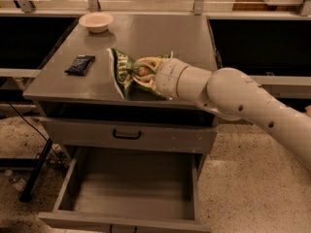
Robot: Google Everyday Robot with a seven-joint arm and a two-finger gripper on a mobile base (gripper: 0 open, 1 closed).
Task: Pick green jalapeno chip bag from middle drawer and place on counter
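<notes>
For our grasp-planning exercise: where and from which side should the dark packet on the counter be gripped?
Probably across its short width, from straight above: the dark packet lies flat on the counter, open all round. The hand, beside it over the counter, grips the green chip bag.

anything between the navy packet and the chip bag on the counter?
Nothing: bare counter between navy packet and green jalapeno chip bag, in the camera view. The gripper clamps the bag's other side.
</notes>
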